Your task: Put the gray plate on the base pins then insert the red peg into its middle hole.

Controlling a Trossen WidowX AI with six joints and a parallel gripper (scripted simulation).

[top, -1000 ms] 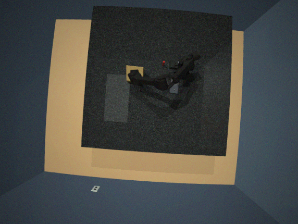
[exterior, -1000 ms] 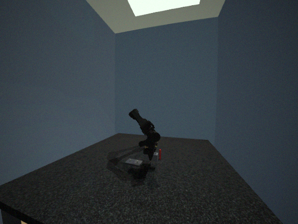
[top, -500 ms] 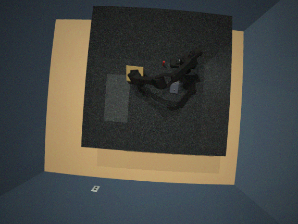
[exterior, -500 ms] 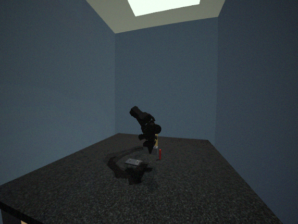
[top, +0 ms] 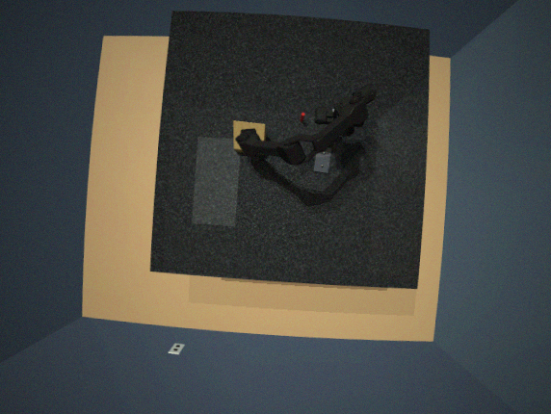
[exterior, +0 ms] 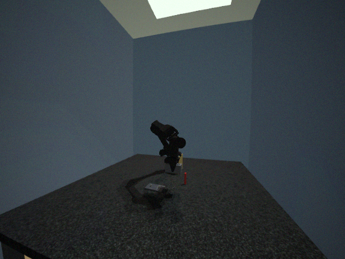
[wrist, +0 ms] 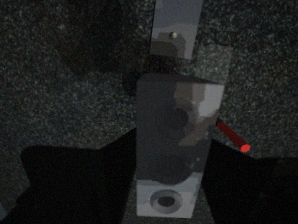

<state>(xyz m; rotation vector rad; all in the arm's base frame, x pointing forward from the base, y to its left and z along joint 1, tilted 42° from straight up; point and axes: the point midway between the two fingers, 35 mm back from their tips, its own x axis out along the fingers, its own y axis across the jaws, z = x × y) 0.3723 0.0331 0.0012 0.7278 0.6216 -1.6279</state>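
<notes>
Gripper (exterior: 172, 169) (wrist: 164, 131) pointing downward above the tabletop (top: 289, 241) (exterior: 211, 217).

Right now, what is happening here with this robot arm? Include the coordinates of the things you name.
The robot's gripper (exterior: 172, 171) (wrist: 164, 131) is shut on the gray plate (exterior: 168, 168) (wrist: 160, 135) and holds it above the table (top: 289, 245) (exterior: 211, 217). The base (top: 322, 166) (exterior: 154, 188) (wrist: 175, 15) lies on the table, with the plate not on its pins. The red peg (top: 302, 116) (exterior: 185, 178) (wrist: 233, 136) stands apart from the base, waiting for its turn after the plate.
</notes>
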